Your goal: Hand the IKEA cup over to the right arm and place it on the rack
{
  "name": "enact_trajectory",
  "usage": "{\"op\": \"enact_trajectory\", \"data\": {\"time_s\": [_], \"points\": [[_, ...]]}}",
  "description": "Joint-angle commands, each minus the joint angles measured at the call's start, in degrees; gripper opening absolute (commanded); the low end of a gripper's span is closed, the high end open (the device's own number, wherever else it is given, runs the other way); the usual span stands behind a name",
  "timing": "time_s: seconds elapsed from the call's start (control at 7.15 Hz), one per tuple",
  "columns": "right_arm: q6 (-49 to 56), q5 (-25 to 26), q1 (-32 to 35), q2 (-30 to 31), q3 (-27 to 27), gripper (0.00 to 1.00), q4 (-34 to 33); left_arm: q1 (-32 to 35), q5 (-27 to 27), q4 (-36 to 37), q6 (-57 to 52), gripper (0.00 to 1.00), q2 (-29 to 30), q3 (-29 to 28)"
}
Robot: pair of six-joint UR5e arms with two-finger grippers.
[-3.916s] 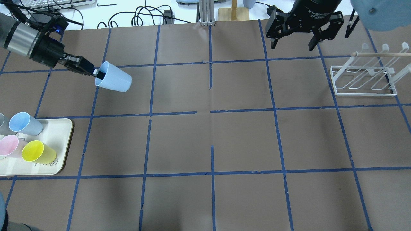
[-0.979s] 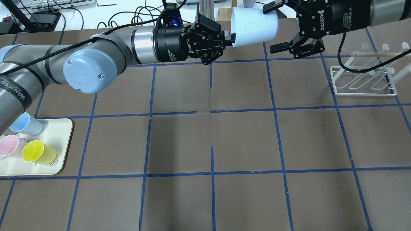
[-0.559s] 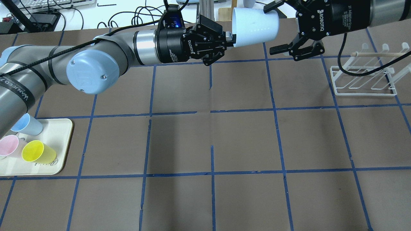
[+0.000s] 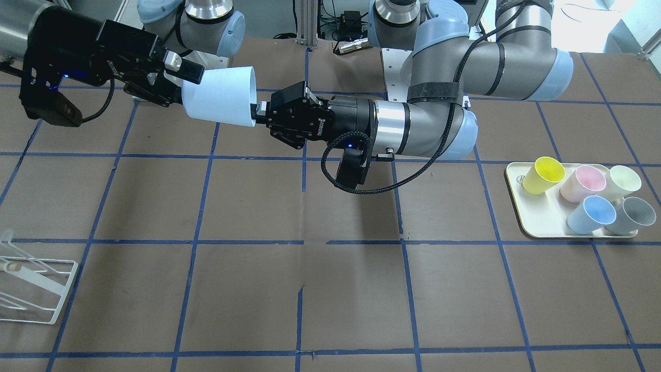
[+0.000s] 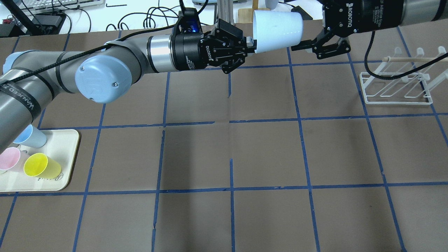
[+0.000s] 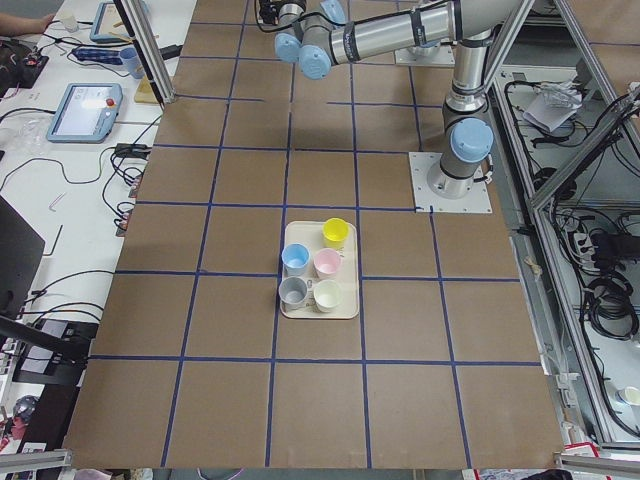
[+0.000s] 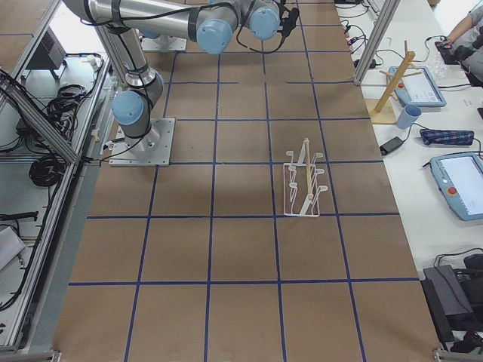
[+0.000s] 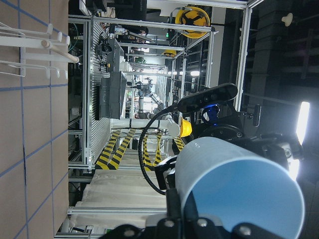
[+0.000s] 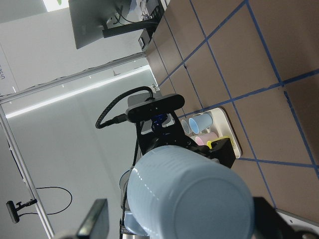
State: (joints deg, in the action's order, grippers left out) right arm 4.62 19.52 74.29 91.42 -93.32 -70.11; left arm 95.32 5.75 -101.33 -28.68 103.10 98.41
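Note:
The pale blue IKEA cup [image 5: 276,29] hangs on its side in the air over the table's back middle, also seen from the front [image 4: 222,95]. My left gripper [image 5: 252,43] is shut on its rim, one finger inside the mouth [image 8: 239,189]. My right gripper [image 5: 301,29] straddles the cup's base end [image 9: 189,199], jaws still wide open. The right wrist view shows a thin gap at one finger. The white wire rack [image 5: 395,103] stands at the right, beyond the right gripper, with nothing on its prongs [image 7: 303,185].
A cream tray [image 5: 66,154] at the front left holds a second pale blue cup [image 5: 29,136], a yellow cup [image 5: 40,166], a pink cup [image 5: 8,159] and others. Cables and a wooden stand [image 5: 254,14] lie beyond the table's back edge.
My left arm carried the cup from the left to the back middle. My right gripper came to the cup's base, and its wide jaws have stayed open around it.

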Motion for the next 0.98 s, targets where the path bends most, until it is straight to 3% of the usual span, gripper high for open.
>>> {"op": "enact_trajectory", "data": {"time_s": [0.0, 0.56, 0.84], "points": [[0.9, -0.7, -0.1, -0.4, 0.0, 1.00, 0.0, 0.2, 0.0, -0.3, 0.0, 0.00, 0.0, 0.0], [-0.2, -0.1, -0.1, -0.3, -2.7, 1.00, 0.1, 0.2, 0.0, -0.2, 0.0, 0.00, 0.0, -0.1], [-0.2, -0.1, -0.1, -0.2, -2.5, 0.95, 0.1, 0.2, 0.0, -0.1, 0.0, 0.00, 0.0, -0.1]]}}
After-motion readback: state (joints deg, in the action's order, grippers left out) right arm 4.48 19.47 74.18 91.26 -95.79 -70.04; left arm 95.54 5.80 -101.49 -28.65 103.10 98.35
